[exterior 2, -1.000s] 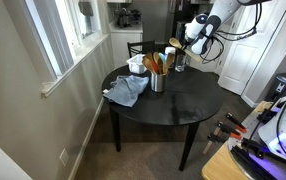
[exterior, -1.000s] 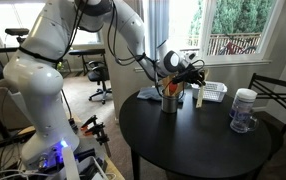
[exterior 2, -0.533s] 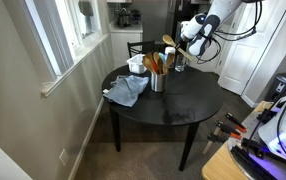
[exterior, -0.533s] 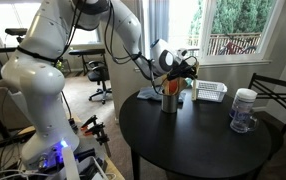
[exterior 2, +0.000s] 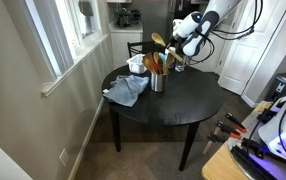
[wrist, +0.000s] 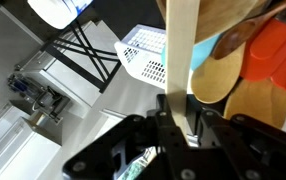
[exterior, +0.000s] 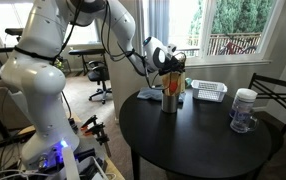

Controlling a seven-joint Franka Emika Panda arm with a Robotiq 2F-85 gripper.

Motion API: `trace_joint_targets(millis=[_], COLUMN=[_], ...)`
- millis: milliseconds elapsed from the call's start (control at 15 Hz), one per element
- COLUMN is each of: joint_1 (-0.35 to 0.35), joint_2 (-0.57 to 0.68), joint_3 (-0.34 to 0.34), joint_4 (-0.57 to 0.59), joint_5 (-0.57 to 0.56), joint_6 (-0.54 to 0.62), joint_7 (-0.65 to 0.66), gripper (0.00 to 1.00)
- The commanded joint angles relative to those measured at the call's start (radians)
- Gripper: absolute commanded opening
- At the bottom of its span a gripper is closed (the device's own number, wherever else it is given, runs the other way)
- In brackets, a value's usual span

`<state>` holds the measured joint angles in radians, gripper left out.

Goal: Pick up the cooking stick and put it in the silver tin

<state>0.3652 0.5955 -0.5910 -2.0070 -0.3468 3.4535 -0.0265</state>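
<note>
Gripper (wrist: 181, 118) closed on the cooking stick (wrist: 183, 50), whose long handle runs straight away from the jaws in the wrist view. In an exterior view the silver tin (exterior: 170, 101) stands on the table (exterior: 198, 145) just beneath the gripper. Orange utensils (wrist: 273, 50) crowd the tin, and its rim is hidden from the wrist view.

Home dining nook: round black table (exterior: 188, 140), chair (exterior: 279, 92), sunny windows (exterior: 233, 25) (kitchen counter (exterior 2: 126, 20) beyond).

The slim light-wood cooking stick (wrist: 181, 55), clamped by its handle in the tool (wrist: 183, 116), hangs above the shiny, upright silver tin (exterior: 170, 102).
</note>
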Motion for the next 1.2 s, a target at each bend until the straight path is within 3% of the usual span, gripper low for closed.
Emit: trace_joint_targets(millis=[0, 133, 200, 400, 1133], joint_1=[-0.140, -0.238, -0.282, -0.399, -0.580], joint_2=[-0.082, -0.083, -0.074, -0.044, 0.059], joint_3=[0.205, 0.334, 0.370, 0.493, 0.642], joint_4=[-0.042, -0.037, -0.016, 0.022, 0.223], joint_5=[0.023, 0.006, -0.080, -0.119, -0.121], joint_6=[-0.005, 0.002, 0.004, 0.002, 0.003], joint_7=[-0.113, -0.124, -0.050, -0.063, -0.119], gripper=[0.06, 0.06, 0.06, 0.06, 0.06])
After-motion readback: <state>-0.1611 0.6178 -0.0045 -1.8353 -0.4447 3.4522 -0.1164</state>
